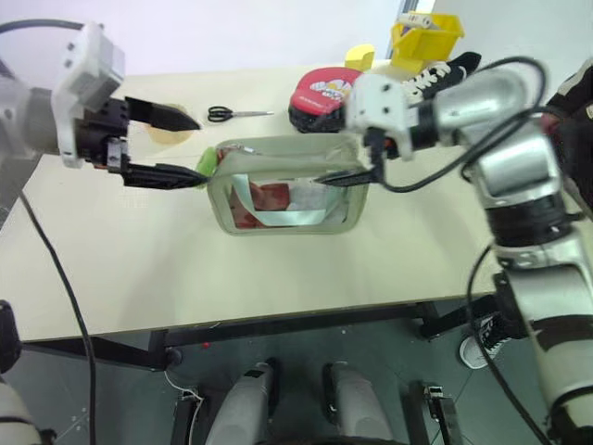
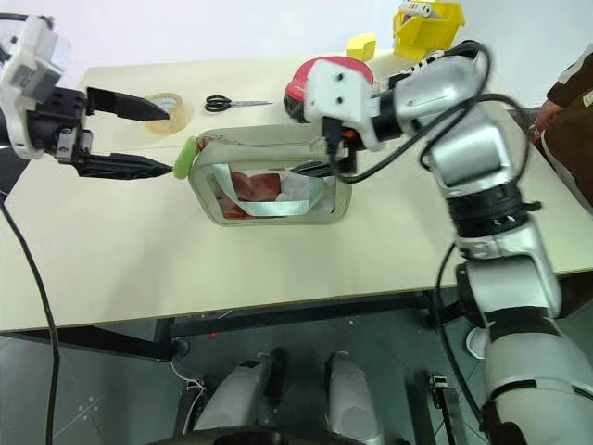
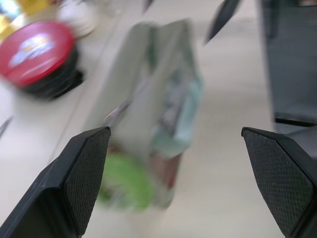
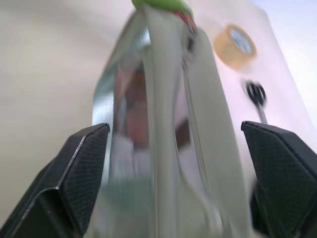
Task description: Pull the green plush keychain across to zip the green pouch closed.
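Fingers of both grippers stand spread wide: the left gripper (image 1: 176, 146) hangs at the pouch's left end, its lower finger tip just beside the keychain, and the right gripper (image 1: 357, 159) hangs over the pouch's right end, whether touching it cannot be told. Green plush keychain (image 2: 184, 157): small lime fuzzy piece at the top left corner of the green pouch (image 2: 271, 213), partly screened by the left finger in the left eye view and smeared to a green blob in the left wrist view. Pouch: standing upright near the middle of the table (image 1: 278, 278), long axis running left to right across the robot's front, zipper edge up, clear window facing the robot with red items inside; the zipper's teeth are too blurred to say how far it is closed. Open table lies in front of the pouch and to both sides, the near edge well apart. Behind it: roll of tape (image 2: 167, 111) at left, partly covered by the left upper finger; scissors (image 2: 227, 103); round red-and-black pad (image 1: 324, 93), half hidden by the right wrist; shoe (image 1: 445, 72); yellow bin (image 2: 426, 28), cut off at the top. Person's hand and dark sleeve (image 2: 570, 88), cut off at the right edge.
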Available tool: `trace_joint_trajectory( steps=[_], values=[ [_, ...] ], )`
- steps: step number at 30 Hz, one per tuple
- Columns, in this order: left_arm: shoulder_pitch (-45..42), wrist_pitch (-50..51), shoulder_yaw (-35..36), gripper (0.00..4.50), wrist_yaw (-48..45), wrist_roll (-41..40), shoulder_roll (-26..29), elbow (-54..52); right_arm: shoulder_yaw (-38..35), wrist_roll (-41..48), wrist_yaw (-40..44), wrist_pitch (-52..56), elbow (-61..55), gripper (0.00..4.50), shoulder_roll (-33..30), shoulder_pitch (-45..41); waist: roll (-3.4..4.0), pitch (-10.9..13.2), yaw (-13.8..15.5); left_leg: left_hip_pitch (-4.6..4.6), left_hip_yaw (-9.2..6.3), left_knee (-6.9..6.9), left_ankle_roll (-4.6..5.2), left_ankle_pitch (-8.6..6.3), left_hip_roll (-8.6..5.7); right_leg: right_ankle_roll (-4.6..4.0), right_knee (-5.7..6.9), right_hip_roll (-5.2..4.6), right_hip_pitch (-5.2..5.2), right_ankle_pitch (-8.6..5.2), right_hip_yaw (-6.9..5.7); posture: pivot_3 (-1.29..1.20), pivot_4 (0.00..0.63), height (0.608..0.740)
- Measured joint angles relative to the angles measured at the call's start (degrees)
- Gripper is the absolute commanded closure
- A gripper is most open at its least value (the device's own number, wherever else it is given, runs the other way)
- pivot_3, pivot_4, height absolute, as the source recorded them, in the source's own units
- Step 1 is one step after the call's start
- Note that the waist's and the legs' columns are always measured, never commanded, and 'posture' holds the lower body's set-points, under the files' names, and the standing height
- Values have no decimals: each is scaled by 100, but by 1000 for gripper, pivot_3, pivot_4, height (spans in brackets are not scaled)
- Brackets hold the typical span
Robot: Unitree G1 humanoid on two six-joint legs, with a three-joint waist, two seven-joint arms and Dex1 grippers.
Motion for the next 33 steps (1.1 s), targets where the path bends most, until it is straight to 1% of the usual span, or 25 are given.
trace_joint_trajectory(
  steps=[3,6,7,8,9,11,12,15,19,24,27,29,33],
  values=[
    [269,-69,118,0,260,102,-12,261,-54,61,-70,180,-150,47,-125,347,0,0,-19,-1,-1,0,0,-1,1,-17,-1,-3,0,-9,2,0,150,740],
    [452,-131,274,0,500,131,-138,352,-44,55,-281,161,-196,47,-29,596,0,0,-16,-5,0,-1,2,-2,1,-16,-3,-4,-3,-9,3,0,150,740],
    [488,-133,278,0,566,137,-204,364,-22,50,-355,153,-154,548,41,651,0,0,-13,-7,0,-1,2,-1,1,-16,-3,-4,-4,-9,4,0,150,740],
    [490,-131,277,0,618,133,-308,367,8,45,-438,127,-71,836,130,689,0,0,-13,-6,0,1,1,-1,1,-16,-3,-4,-1,-8,3,0,150,740],
    [491,-124,275,0,660,128,-383,357,45,37,-503,76,6,1262,208,693,0,0,-13,-6,0,2,1,-1,0,-16,-3,-4,-1,-8,3,0,150,740],
    [502,-116,273,0,687,120,-451,316,123,16,-577,-69,130,2371,277,691,0,0,-6,-7,0,2,2,-1,0,-2,-4,-4,-1,-1,2,0,150,740],
    [534,-115,273,0,691,116,-454,284,139,-15,-598,-122,194,2827,277,692,0,0,-3,-7,0,2,2,-1,-1,1,-5,-4,-1,1,1,0,150,740],
    [860,-170,258,0,779,132,-578,3,148,-58,-605,-226,265,4468,267,691,0,0,-6,-4,2,1,2,-1,0,1,-5,-4,1,1,2,0,150,740],
    [1194,-196,152,0,963,148,-821,-304,186,-63,-576,-258,176,4468,266,698,0,0,-9,-6,-2,2,1,-1,0,0,-5,-3,1,1,2,0,150,740],
    [1191,-214,120,0,1291,238,-1096,-493,197,-60,-542,-259,3,4468,258,767,0,0,-6,-3,-2,2,1,-1,0,0,-6,-3,4,1,2,0,150,740],
    [1140,-242,-29,784,1439,349,-1233,-472,197,-60,-541,-260,-4,4500,259,773,0,0,-8,-3,-1,3,1,-1,0,1,-6,-3,4,2,2,0,150,740],
    [1090,-252,-40,1699,1438,355,-1241,-446,197,-58,-532,-260,-6,4500,259,777,0,0,-12,-3,-1,2,1,-1,0,1,-6,-3,3,2,1,0,150,740],
    [1007,-355,-49,3669,1405,434,-1240,-391,197,-59,-524,-261,-6,4500,257,778,0,0,-11,-2,-1,2,1,-1,0,1,-6,-3,4,2,0,0,150,740]
  ],
)
